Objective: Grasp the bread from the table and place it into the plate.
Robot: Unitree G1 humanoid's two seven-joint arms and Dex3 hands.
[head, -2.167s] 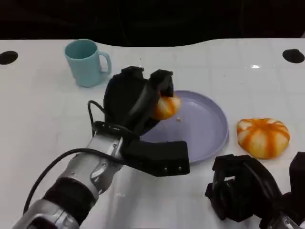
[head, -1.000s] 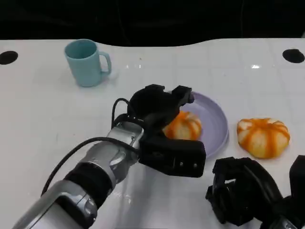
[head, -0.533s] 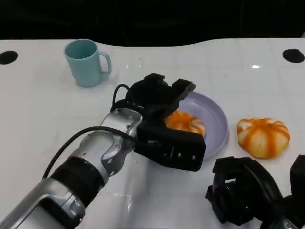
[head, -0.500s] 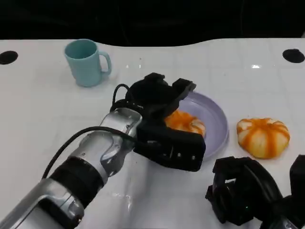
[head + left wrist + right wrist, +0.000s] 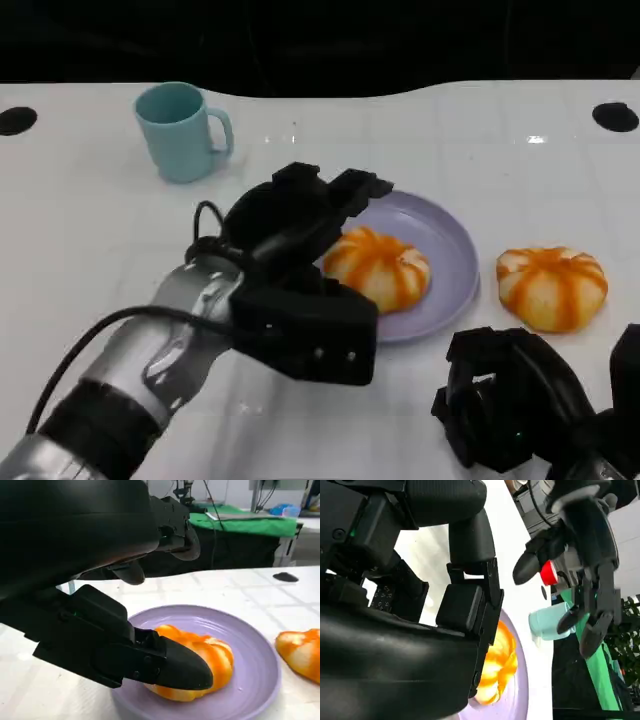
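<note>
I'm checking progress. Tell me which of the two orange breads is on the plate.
The bread beside the left hand lies on the purple plate; the other bread sits on the table right of it.

The bread (image 5: 380, 268) is orange with pale stripes, as is a second bun (image 5: 552, 287). The plate (image 5: 452, 250) is lilac, the mug (image 5: 180, 130) light teal, the table (image 5: 90, 230) white, both hands (image 5: 300, 215) (image 5: 510, 410) black.

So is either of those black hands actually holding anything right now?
No. The bread lies on the plate, and the left hand is open beside it. The right hand is empty too.
</note>
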